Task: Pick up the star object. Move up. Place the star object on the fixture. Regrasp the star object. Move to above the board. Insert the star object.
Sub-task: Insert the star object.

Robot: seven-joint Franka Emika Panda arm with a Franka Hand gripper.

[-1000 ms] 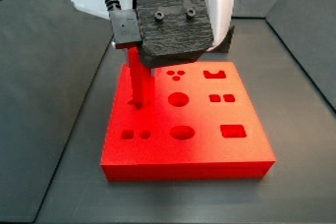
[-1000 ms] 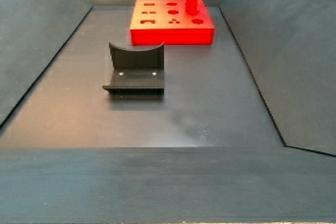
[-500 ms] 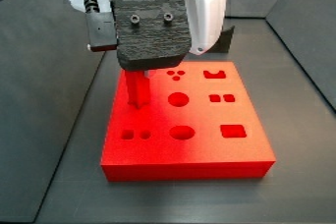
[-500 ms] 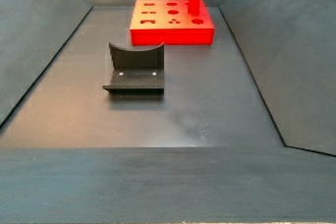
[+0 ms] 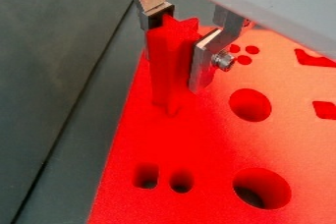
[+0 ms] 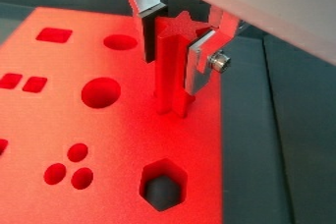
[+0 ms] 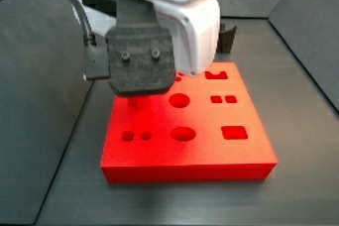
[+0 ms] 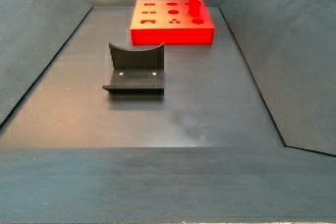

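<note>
Between the silver fingers (image 5: pixel 207 56) in both wrist views, the gripper (image 6: pixel 175 33) clamps the star object (image 5: pixel 167 66) upright, tip entering the board (image 5: pixel 197 159); a side view shows the fixture (image 8: pixel 133 68) well apart; the piece looks stiff, light, best gripped near its top.

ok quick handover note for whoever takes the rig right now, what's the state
End effector: over the board's edge, fingers shut on the star object.
Star object: upright, lower end at or in a hole in the board; depth unclear in both wrist views.
Fixture: on the floor, apart from the board, nothing on it.
Done: pick, regrasp, move over the board.
Left: finish the insertion, release, withdraw.
</note>
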